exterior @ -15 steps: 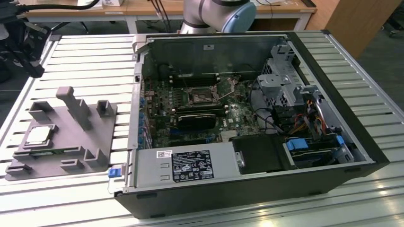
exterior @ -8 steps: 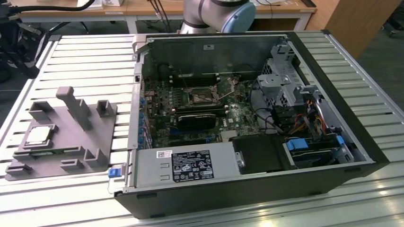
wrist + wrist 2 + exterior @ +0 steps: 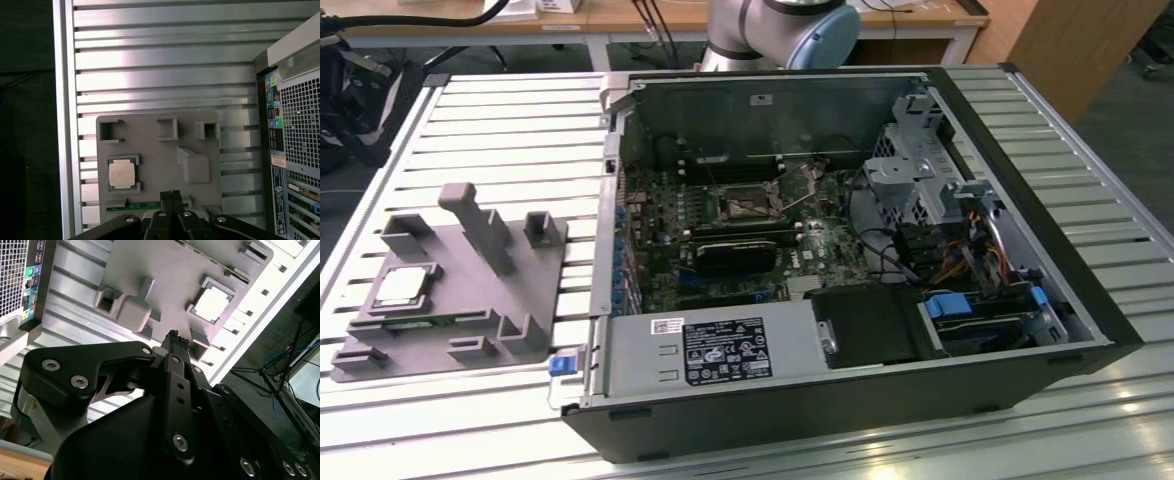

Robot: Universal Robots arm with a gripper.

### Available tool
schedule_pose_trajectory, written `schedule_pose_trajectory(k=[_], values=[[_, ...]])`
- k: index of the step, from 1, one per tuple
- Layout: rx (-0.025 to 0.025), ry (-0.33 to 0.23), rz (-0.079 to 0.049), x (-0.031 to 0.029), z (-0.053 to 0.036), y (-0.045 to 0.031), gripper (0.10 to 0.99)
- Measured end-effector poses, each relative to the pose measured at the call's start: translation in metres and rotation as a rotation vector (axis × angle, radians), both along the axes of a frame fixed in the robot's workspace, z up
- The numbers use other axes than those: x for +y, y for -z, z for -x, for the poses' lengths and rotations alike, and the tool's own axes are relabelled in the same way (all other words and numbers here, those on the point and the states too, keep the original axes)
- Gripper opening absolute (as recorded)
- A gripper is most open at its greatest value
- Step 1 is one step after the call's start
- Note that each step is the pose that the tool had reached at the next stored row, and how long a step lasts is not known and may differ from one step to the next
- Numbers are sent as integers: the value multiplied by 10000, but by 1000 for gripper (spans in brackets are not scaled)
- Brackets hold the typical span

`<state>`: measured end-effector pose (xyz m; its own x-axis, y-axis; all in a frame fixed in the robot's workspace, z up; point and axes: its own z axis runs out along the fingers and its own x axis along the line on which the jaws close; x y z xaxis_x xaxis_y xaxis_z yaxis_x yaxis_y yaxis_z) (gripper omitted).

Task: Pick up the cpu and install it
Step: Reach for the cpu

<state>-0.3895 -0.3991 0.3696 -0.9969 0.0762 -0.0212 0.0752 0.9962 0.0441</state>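
Observation:
The cpu [image 3: 403, 285], a small silver square with a thin green edge, lies flat in a recess of the grey fixture [image 3: 467, 300] at the exterior view's left. Both wrist views look down on it from well above: the cpu [image 3: 122, 175] sits in the fixture [image 3: 165, 150], and the cpu [image 3: 212, 304] shows again beyond the black fingers. My gripper [image 3: 171, 194] hangs high over the fixture's edge, a little aside from the chip, and its tips [image 3: 174, 335] are pressed together with nothing between them. The motherboard socket [image 3: 750, 205] lies inside the open computer case [image 3: 854, 400].
The fixture has upright posts [image 3: 478, 225] and several empty recesses [image 3: 167, 128]. The case's rear port panel [image 3: 295, 125] stands beside the fixture. Everything rests on a slatted aluminium table [image 3: 150, 50], whose edge [image 3: 64, 125] runs close to the fixture. The arm's base [image 3: 781, 30] rises behind the case.

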Motion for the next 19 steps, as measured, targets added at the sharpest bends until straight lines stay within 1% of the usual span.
schedule_pose_trajectory(k=[19], values=[[12, 0, 0, 0, 277, 51, 106]])
